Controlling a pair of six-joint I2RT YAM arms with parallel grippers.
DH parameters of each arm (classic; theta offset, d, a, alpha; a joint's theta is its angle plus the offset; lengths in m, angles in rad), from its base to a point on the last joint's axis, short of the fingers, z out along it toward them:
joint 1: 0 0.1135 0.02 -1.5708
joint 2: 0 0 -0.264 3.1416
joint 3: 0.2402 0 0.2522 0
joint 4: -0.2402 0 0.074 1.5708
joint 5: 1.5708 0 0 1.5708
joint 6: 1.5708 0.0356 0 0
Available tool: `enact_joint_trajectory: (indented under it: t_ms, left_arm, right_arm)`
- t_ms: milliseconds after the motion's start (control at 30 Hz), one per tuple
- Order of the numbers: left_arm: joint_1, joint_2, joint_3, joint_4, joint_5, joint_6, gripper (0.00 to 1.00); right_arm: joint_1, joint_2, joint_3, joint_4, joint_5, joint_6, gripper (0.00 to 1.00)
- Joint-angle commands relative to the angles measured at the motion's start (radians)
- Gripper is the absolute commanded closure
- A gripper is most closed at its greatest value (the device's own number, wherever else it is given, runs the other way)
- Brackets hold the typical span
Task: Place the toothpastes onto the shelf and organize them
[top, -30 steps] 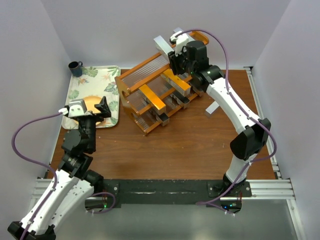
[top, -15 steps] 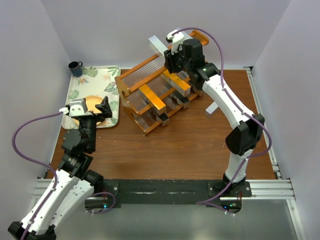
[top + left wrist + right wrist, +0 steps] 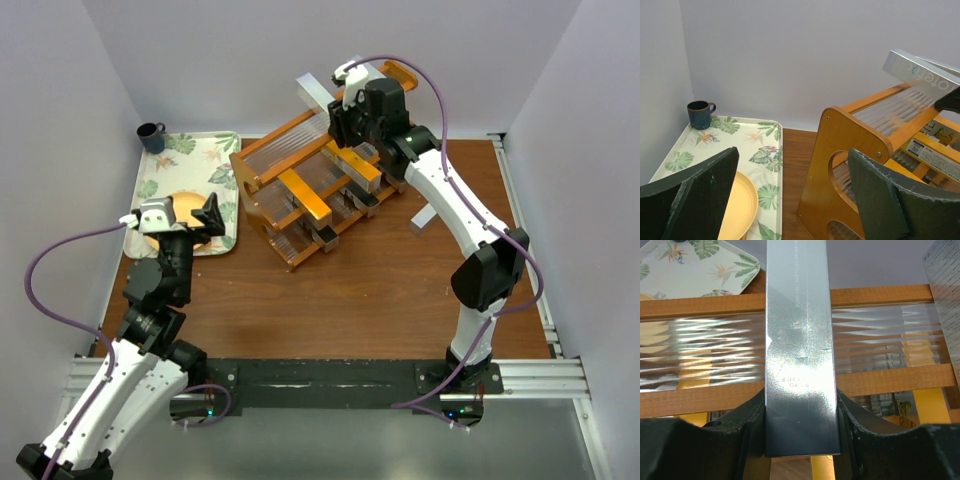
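Nearest the arm bases, the left hand (image 3: 795,160) hangs over the near edge of a leaf-patterned tray (image 3: 192,150), its two dark fingers spread wide with nothing between them (the left wrist view looks straight through the gap to the yellow plate (image 3: 742,205) on the tray and the end panel of the shelf (image 3: 840,150)). Beyond it, the brown table (image 3: 380,290) carries the shelf set at an angle near the middle, and a lone pale carton (image 3: 425,217) lies flat on the wood well to its right, apart from everything else. On the shelf itself, an orange-gold carton (image 3: 305,195) rests across the middle tiers, a second orange-gold one (image 3: 360,170) sits beside it toward the right end, and a dark grey carton end (image 3: 325,235) shows on the lowest step. Farther back, the right hand (image 3: 800,425) is clamped on the near end of a long silver carton (image 3: 799,340), one finger on each long side. That carton runs across the clear ribbed slats of the top tier and pokes out past the rear rail, tilted with its far end raised; whether it touches the slats I cannot tell. At the far left corner a dark blue mug (image 3: 151,137) stands at the tray's back edge.
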Motion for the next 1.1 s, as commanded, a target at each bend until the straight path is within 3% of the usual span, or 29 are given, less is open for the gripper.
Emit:
enact_joint_trajectory:
  t_ms: [0, 133, 567, 800, 1067]
  left_arm:
    - [0.008, 0.003, -0.006, 0.019, 0.01, -0.011, 0.04]
    - [0.008, 0.003, -0.004, 0.019, 0.013, -0.011, 0.04]
    - [0.009, 0.003, -0.004, 0.019, 0.015, -0.01, 0.05]
    - [0.009, 0.002, -0.006, 0.021, 0.018, -0.01, 0.05]
    - [0.009, -0.004, -0.006, 0.019, 0.023, -0.011, 0.05]
  right_arm:
    - [-0.003, -0.021, 0.035, 0.052, 0.006, 0.008, 0.61]
    - [-0.003, -0.03, 0.023, 0.057, 0.014, 0.007, 0.51]
    - [-0.004, -0.038, 0.006, 0.07, 0.025, 0.005, 0.45]
    - [-0.003, -0.079, -0.019, 0.086, 0.02, 0.01, 0.2]
    - [-0.003, -0.217, -0.106, 0.121, 0.039, 0.03, 0.11]
